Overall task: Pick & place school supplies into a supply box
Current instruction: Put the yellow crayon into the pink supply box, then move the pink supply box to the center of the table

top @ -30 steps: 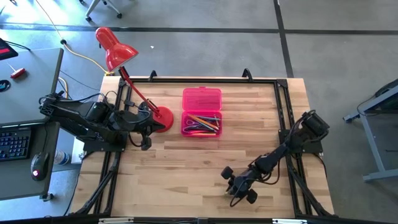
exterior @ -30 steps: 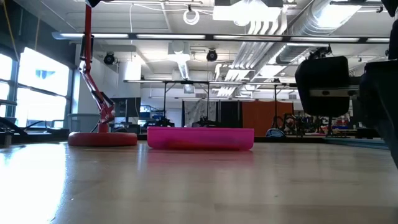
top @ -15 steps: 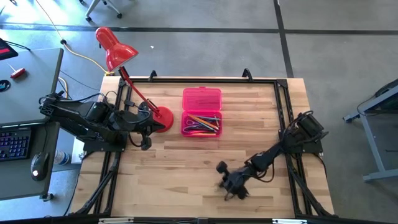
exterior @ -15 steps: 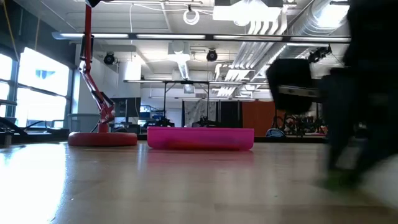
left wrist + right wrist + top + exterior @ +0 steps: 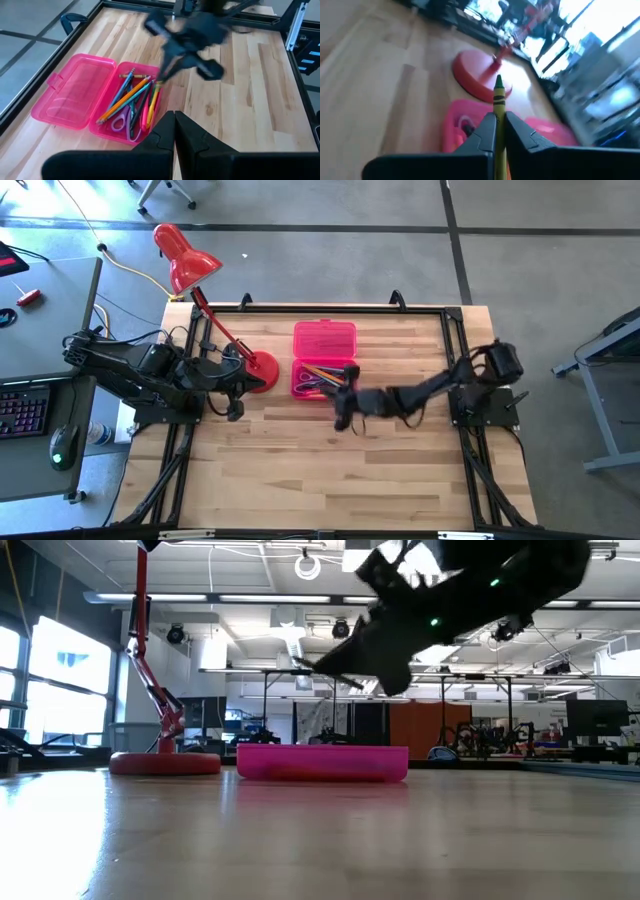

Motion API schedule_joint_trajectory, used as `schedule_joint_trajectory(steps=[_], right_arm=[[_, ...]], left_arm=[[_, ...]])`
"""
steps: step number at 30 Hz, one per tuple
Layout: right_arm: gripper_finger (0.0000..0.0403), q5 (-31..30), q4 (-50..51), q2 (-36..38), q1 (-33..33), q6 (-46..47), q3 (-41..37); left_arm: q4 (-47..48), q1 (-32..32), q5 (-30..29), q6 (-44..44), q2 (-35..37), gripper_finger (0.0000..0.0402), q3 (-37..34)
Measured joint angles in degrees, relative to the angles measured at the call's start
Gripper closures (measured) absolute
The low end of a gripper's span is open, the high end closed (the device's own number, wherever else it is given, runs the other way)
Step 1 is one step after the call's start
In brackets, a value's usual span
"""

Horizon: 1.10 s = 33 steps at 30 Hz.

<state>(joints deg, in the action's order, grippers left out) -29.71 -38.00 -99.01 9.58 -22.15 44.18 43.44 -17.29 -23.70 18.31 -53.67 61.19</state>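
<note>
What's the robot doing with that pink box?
The right gripper is pinching a yellow and green crayon and holding it in the air by the edge of the open pink supply box. Pencils, pens and purple-handled scissors already lie inside the box. The left gripper waits shut beside the red lamp's round base, holding nothing.
</note>
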Motion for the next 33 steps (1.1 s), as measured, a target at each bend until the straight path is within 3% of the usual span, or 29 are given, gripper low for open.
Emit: schedule_joint_trajectory(steps=[5,8,20,28,33], right_arm=[[0.0398,10.60,6.92,-0.62,-10.88,17.44,-0.02],[0.0399,15.15,11.00,-0.85,-13.75,20.08,-0.02],[0.0373,13.68,14.25,-2.30,-13.01,24.26,-0.02],[0.0350,13.69,15.01,-3.12,-13.00,25.21,-0.04],[0.0344,20.15,17.61,-3.12,-12.24,24.80,0.01]], left_arm=[[0.00,-0.01,0.00,0.01,-0.01,0.0362,0.00],[0.00,-0.01,0.02,0.04,-0.06,0.0362,0.00],[-0.62,0.01,-2.82,0.04,-7.23,0.0362,-0.02],[0.22,0.05,-9.65,-1.40,-11.25,0.0362,-0.04],[-0.01,0.05,-11.82,-1.51,-11.37,0.0362,0.00]])
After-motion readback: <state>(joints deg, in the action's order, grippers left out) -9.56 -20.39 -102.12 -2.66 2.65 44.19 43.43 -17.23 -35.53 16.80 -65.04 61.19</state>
